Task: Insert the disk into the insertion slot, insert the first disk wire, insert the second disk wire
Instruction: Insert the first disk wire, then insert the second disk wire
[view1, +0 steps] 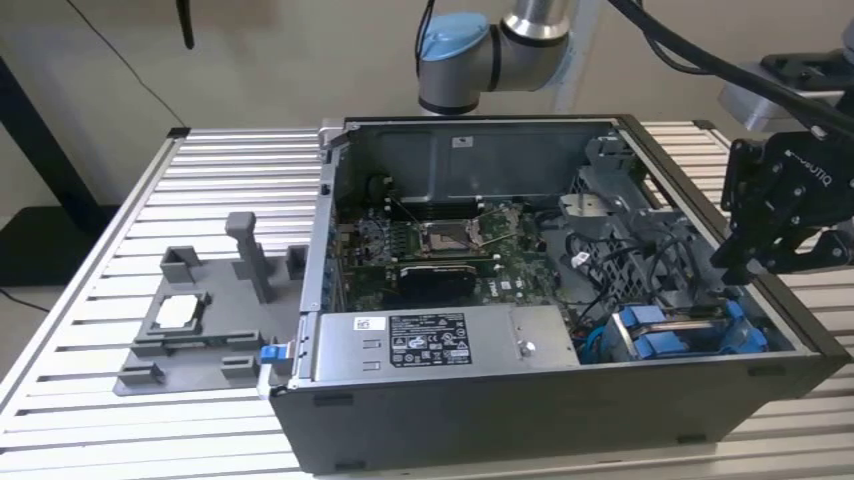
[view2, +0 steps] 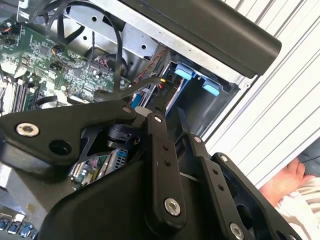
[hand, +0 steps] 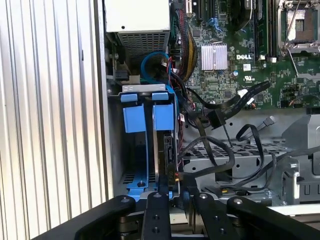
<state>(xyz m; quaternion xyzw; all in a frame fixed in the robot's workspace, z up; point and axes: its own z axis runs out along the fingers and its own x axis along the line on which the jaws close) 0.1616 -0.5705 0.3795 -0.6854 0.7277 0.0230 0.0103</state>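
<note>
Black jointed bars of the hand (hand: 174, 189) hover close to the drive cage in the first wrist view. It is slightly open, and has hold of nothing. Just beside it the disk (hand: 167, 149) stands on edge in the insertion slot (hand: 144, 90), its bright blue plastic carrier seated between thin grey sheet-metal walls, so I judge the first step done. A blocky black connector (hand: 216, 119) on a limp, rubbery black wire (hand: 240, 95) hangs free, apart from the disk, so to my eye the second wire is not yet plugged in. Further out I see the green motherboard (hand: 260, 75) with its finned silver heatsink (hand: 214, 56), the matt dark steel case (view1: 534, 420) and the ribbed aluminium desk (view1: 227, 170).
</note>
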